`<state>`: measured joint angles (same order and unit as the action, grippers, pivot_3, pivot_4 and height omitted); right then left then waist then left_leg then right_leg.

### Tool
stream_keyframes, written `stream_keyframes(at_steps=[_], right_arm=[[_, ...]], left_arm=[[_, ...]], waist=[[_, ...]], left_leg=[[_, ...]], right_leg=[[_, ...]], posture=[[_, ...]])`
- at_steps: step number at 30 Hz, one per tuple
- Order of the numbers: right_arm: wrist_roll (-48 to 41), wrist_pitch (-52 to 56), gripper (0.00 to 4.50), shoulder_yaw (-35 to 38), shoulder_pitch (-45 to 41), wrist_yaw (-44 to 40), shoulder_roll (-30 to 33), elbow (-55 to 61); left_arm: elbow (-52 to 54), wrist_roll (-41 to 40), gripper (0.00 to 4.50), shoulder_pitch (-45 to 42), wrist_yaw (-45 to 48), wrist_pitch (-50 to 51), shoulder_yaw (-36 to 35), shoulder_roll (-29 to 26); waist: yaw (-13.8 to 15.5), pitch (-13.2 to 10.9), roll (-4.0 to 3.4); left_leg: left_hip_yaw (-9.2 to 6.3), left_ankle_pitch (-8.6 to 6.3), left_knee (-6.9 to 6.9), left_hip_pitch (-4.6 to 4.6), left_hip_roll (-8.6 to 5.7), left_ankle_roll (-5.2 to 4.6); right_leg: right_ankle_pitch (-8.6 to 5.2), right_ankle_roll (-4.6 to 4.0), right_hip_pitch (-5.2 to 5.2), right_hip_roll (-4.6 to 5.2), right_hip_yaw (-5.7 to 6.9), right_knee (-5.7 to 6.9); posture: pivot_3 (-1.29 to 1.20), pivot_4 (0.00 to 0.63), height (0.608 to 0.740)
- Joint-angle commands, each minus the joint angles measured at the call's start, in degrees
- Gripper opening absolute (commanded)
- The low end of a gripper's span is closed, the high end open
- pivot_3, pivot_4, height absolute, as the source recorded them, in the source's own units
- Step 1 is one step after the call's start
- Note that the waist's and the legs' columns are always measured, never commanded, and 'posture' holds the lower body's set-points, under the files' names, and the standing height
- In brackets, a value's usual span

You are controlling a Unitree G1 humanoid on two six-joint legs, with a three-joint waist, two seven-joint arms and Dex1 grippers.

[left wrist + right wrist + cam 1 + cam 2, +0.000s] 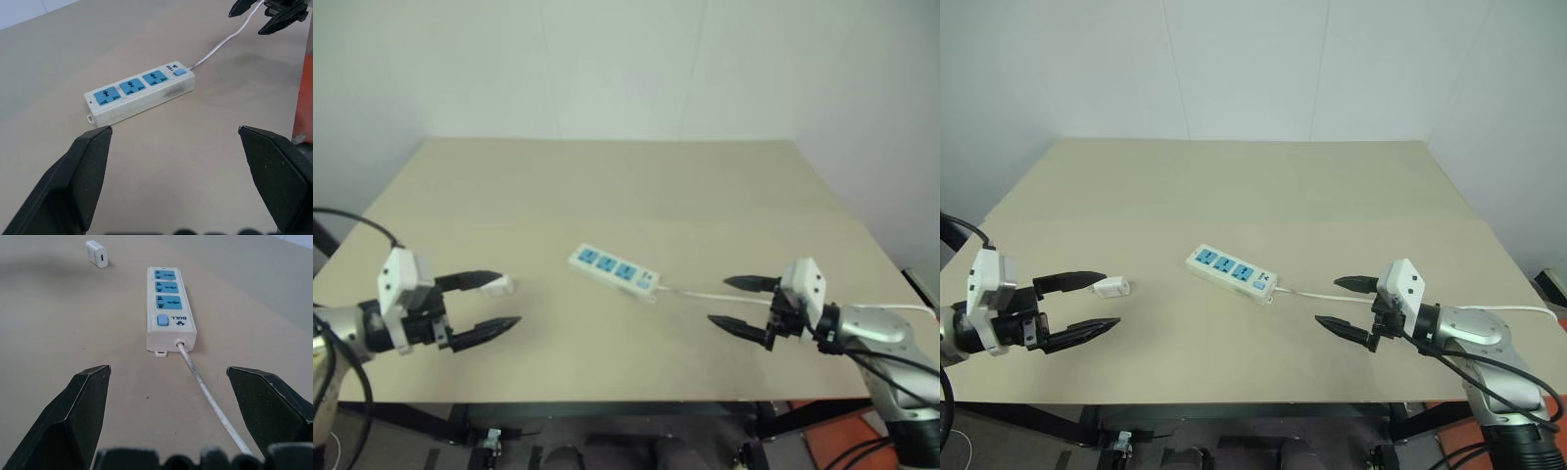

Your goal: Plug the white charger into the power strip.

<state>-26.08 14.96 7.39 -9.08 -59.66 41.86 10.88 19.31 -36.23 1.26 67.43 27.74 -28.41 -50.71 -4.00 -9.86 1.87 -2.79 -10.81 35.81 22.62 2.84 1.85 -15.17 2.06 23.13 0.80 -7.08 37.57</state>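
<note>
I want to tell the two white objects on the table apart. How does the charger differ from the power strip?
The charger is a small plain white block; the power strip is a long bar with three blue sockets and a blue switch. The power strip has a thin cord at its switch end; the charger shows none. The charger lies near the left gripper, the power strip mid-table. Both are white, resting on the table, unheld.

Both grippers: left gripper [1082, 305] and right gripper [1347, 306], tapered black fingers, white boxy modules, silver forearms, black cables.

White charger [1113, 286] lies flat, well apart from power strip [1230, 273], unplugged.
</note>
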Motion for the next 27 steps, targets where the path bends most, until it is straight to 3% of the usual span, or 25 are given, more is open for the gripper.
stream_keyframes(at_steps=[1,14,21,27], right_arm=[[-0.9,-0.2,4.48,0.7,-0.3,0.1,0.2,2.3],[0.2,0.6,4.48,-1.4,-2.0,4.3,-3.0,2.0],[9.9,-8.4,4.48,-12.1,-13.9,9.8,-17.7,-14.9],[14.4,-16.4,4.48,-15.1,-22.4,10.5,-25.7,-31.8]], left_arm=[[1.3,-1.6,4.5,-0.1,-0.4,0.1,-1.1,-0.9],[1.3,-3.3,4.5,-1.6,-1.5,0.2,0.4,-1.4],[-1.0,-2.8,4.5,-6.4,-0.9,-0.4,4.8,-1.5],[-1.9,-2.8,4.5,-7.4,-0.1,-0.7,5.0,-2.0]], waist=[[0.0,0.0,0.0],[-0.1,0.0,0.0],[-0.4,0.0,-0.02],[-0.2,0.0,-0.04]], left_leg=[[0.0,0.0,0.0,0.0,0.0,0.0],[0.0,0.0,0.0,0.0,0.0,0.0],[-0.01,0.0,0.01,-0.06,0.02,0.0],[-0.05,0.0,-0.06,0.17,0.02,0.0]], right_leg=[[0.0,0.0,0.0,0.0,0.0,0.0],[0.0,0.0,0.0,0.0,0.0,0.0],[0.06,-0.03,0.01,-0.04,-0.02,0.05],[0.07,-0.04,0.14,-0.05,0.04,-0.02]], posture=[[0.0,0.15,0.74],[0.0,0.15,0.74],[0.0,0.15,0.74],[0.0,0.15,0.74]])
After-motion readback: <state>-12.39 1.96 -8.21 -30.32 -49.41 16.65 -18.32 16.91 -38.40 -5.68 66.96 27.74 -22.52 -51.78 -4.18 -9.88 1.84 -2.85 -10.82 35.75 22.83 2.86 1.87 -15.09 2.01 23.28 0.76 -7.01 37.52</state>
